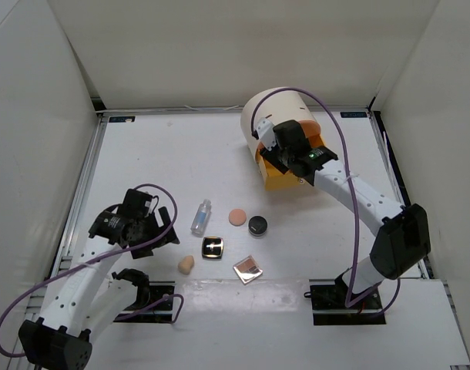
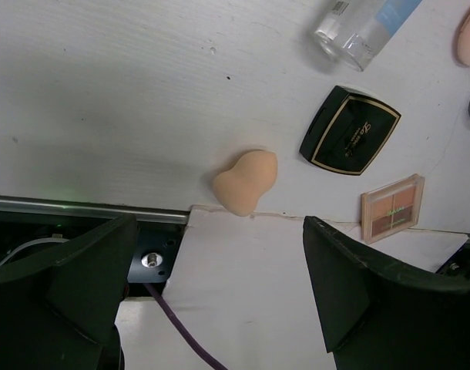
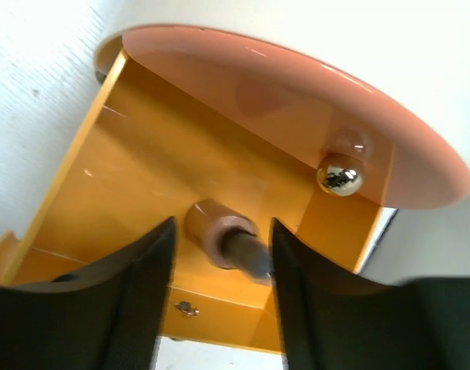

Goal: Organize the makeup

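On the table lie a clear little bottle point(image 1: 201, 217), a peach round puff point(image 1: 237, 216), a round black compact point(image 1: 257, 225), a black square compact point(image 1: 213, 247), a mirrored palette compact point(image 1: 248, 269) and a beige egg sponge point(image 1: 186, 264). My left gripper point(image 1: 156, 231) is open and empty, left of the sponge point(image 2: 246, 181); the left wrist view also has the black compact point(image 2: 350, 129), palette point(image 2: 392, 206) and bottle point(image 2: 362, 27). My right gripper point(image 1: 285, 159) is open over the pulled-out orange drawer point(image 1: 275, 181). A pink slim tube point(image 3: 219, 231) lies in the drawer point(image 3: 142, 154) between the fingers, its near end blurred.
The large cream cylinder box point(image 1: 277, 116) stands at the back right, with a silver knob point(image 3: 340, 176) on a drawer front. White walls enclose the table. A metal rail and the left arm's base plate point(image 2: 154, 258) with a purple cable lie at the near edge.
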